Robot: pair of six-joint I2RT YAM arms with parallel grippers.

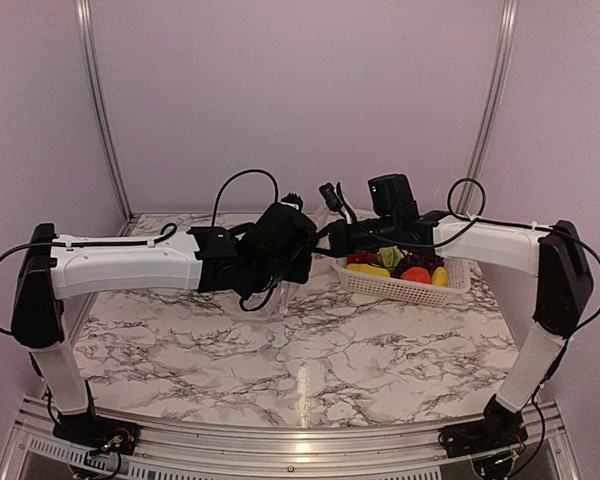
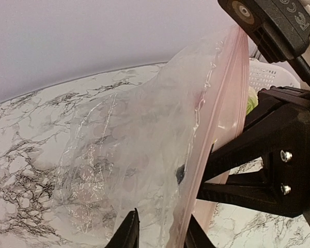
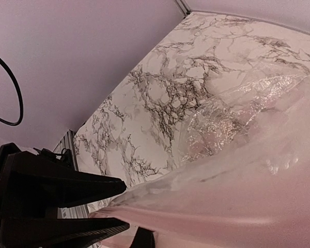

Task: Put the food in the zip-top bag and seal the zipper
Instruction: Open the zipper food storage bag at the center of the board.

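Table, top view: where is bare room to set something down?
The near half of the table, up to its front edge, is bare marble. Crowded: the back right, where the basket of food stands, and the back middle, where the zip-top bag hangs between the left gripper and right gripper.

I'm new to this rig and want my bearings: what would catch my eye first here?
A clear bag is held up between the two arms at mid-table, its pinkish zipper pinched in the right claw. Behind it, at the right, a white basket holds bright toy food.
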